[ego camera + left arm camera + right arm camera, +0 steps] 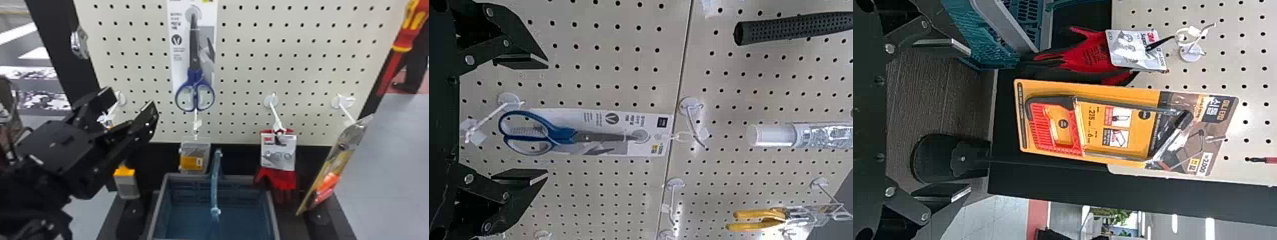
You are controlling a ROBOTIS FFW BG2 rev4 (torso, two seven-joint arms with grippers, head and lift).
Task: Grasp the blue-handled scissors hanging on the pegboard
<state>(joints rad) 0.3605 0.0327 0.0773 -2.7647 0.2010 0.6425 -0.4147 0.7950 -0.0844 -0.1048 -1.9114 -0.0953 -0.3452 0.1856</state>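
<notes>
Well, the blue-handled scissors (195, 76) hang above the pegboard's (255, 73) lower edge, nearer its left edge; likely light, stiff, slick-carded, best pinched at the handle loops (183, 85). Left gripper (548, 119) and right gripper (970, 120) both gape, empty.

My left arm (32, 207) is black. Left gripper (130, 101): black, blocky housing (54, 140), short pale mark (36, 159) on it, angular link plates, round silver screws (470, 60). My right gripper (970, 121): same black plates, silver screws, flat pads (938, 45), pale grey edging.
</notes>
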